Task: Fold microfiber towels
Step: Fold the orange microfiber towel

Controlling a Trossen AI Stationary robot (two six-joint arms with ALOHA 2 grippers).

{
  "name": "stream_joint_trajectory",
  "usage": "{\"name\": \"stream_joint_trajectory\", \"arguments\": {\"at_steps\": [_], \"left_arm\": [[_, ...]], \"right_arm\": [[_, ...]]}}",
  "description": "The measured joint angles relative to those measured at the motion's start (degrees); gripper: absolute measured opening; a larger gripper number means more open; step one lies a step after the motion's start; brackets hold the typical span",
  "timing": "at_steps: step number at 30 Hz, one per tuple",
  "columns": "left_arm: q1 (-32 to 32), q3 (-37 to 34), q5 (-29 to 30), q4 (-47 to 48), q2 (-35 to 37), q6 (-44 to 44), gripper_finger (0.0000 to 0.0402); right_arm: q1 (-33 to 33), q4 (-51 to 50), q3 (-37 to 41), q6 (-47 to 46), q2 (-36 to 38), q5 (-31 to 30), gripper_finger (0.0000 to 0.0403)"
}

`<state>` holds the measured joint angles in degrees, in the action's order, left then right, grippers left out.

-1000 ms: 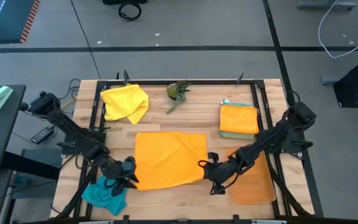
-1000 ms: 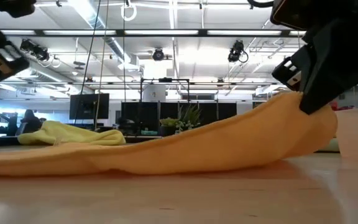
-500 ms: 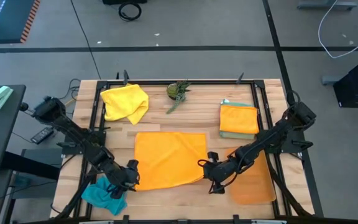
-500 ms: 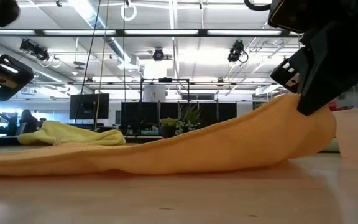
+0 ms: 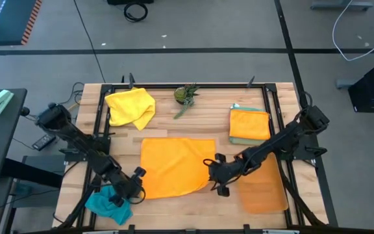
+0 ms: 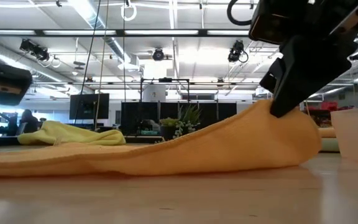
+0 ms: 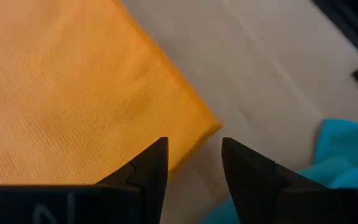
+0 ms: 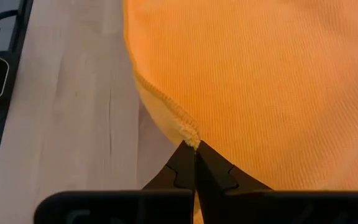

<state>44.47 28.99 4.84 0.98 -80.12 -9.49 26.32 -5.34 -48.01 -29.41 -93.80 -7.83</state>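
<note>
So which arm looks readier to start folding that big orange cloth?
The right. The right gripper is already shut on the orange towel's near corner, lifting it. The left gripper is open beside the opposite corner, holding nothing.

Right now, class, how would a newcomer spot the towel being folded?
On the wooden table, find the two arms at its left and right sides. Between them lies a big orange towel, spread flat; the others are crumpled or already folded, and the right fingers pinch its corner.
</note>
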Motion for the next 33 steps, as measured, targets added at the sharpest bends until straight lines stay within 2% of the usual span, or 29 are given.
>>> {"name": "stream_joint_trajectory", "arguments": {"at_steps": [4,12,24,29,33], "left_arm": [[-0.6,0.0,0.0,-0.8,-2.1,1.2,0.0149],[-0.6,0.0,0.0,-5.4,-1.9,1.2,0.0113],[-0.2,0.0,-0.6,-4.5,-1.9,-0.4,0.0061],[-0.3,0.6,-0.6,-4.4,-1.9,-1.5,0.0014],[-0.3,3.3,-0.6,-4.5,-1.0,-3.2,0.0013]], "right_arm": [[-0.1,0.0,0.0,-0.5,0.0,0.5,0.0007],[-0.1,-0.1,0.0,-0.8,0.0,0.5,0.0007],[0.1,-0.3,0.0,-0.7,0.0,1.2,0.0007],[0.7,-2.0,0.0,-2.6,0.1,2.8,0.0007],[3.5,-5.0,0.0,-5.2,0.5,3.2,0.0006]]}}
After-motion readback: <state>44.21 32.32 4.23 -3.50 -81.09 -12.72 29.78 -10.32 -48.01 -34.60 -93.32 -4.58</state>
